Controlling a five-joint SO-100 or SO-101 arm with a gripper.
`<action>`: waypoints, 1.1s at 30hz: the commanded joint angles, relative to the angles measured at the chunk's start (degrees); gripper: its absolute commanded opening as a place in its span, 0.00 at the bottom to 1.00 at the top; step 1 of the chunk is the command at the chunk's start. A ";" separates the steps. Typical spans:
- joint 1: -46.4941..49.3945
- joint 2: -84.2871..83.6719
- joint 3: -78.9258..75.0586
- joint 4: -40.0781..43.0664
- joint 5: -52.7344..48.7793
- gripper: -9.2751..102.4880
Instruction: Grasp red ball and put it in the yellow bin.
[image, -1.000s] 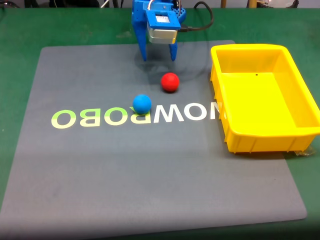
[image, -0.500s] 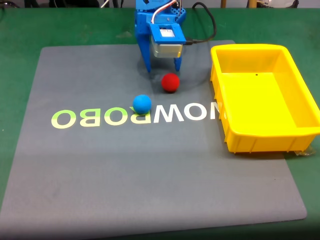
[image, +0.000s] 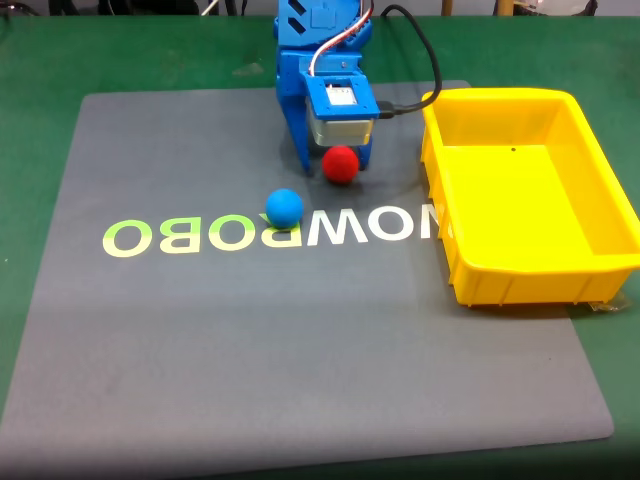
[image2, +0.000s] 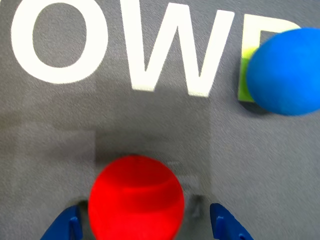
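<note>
**Open gripper straddled the red ball on the mat**

In the fixed view the blue arm (image: 322, 60) reached down from the far edge of the grey mat (image: 250, 340), its gripper (image: 335, 165) lowered around the red ball (image: 341, 164). The ball rested on the mat, just far of the white lettering (image: 270, 232) and left of the yellow bin (image: 530, 195) (a gap of bare mat lay between ball and bin). The bin sat at the right of the scene, overhanging the mat's right edge onto the green table (image: 40, 60).

In the wrist view the ball (image2: 136, 198) lay at the bottom of the picture between the two blue fingertips (image2: 65, 227), one at each side. The jaws were spread wider than the ball, with mat visible between the right tip and the ball; whether the left tip touched it could not be told. The gripper (image2: 145, 227) therefore held nothing.

The blue ball (image: 284, 207) lay on the mat near and to the left of the red one in the fixed view, well clear of it, overlapping the lettering. In the wrist view it (image2: 285, 70) showed at the upper right, partly covering a yellow-green letter.
</note>
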 joint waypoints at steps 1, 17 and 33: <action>-0.62 -0.53 -4.48 -1.67 0.88 0.36; -0.18 -5.71 -6.33 -3.52 0.79 0.35; 0.18 -5.89 -6.50 -3.08 0.00 0.08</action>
